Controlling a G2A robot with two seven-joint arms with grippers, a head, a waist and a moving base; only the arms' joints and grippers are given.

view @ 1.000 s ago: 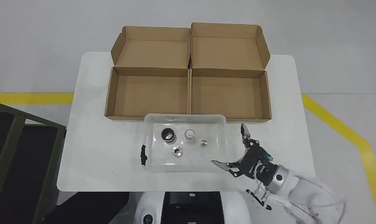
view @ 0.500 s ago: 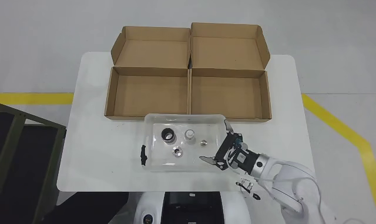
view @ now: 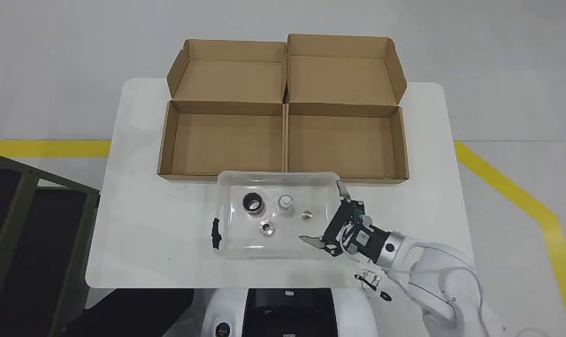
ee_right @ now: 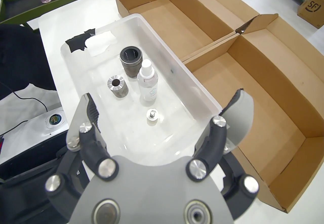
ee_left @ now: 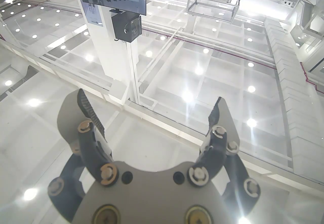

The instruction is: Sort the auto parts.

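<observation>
Right gripper hangs over the right end of the clear bin, with its fingers spread wide and nothing between them. One second ago it was outside the bin, beside the near right corner. Since half a second ago I see no further shift. None of the parts in the bin has moved.

Left gripper is also wide apart and empty, and it faces the ceiling.

Going from the right end of the bin to its left end:
- First is a small flanged stud, with its flange flat on the bin floor and its pin pointing up.
- Next is a white spray bottle, upright with its cap on top.
- Beside the bottle, toward the near wall, is a short metal bushing, with its long axis vertical and its bore facing up.
- After it stands a dark sleeve, also on its end with the opening up and close to the bottle.
- On the left end wall of the bin there is black tape.

Behind the bin, two open cardboard boxes lie side by side with their flaps up.
</observation>
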